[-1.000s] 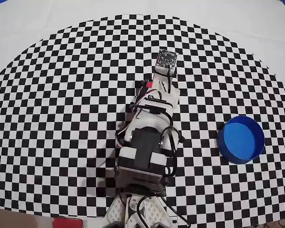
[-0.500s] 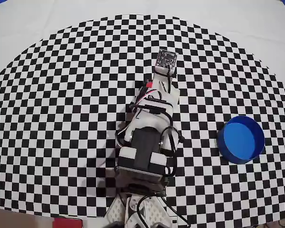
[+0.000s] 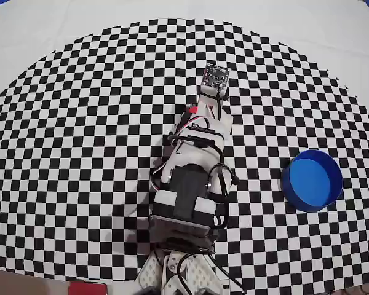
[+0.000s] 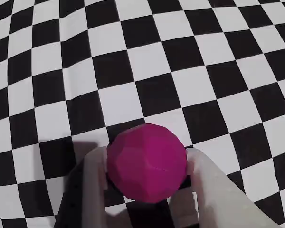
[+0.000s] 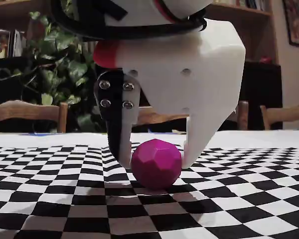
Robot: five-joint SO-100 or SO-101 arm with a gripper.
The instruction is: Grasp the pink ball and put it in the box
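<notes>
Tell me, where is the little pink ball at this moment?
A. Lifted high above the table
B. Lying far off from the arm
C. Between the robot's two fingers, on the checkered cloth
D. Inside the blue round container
C: in the fixed view the pink ball sits on the checkered cloth with the gripper straddling it, a finger on each side, while the overhead view shows the blue box empty.

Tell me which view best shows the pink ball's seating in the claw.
The fixed view: the pink ball sits on the cloth between both fingers of the claw. The wrist view shows the ball close from above; the overhead view hides it under the arm.
</notes>
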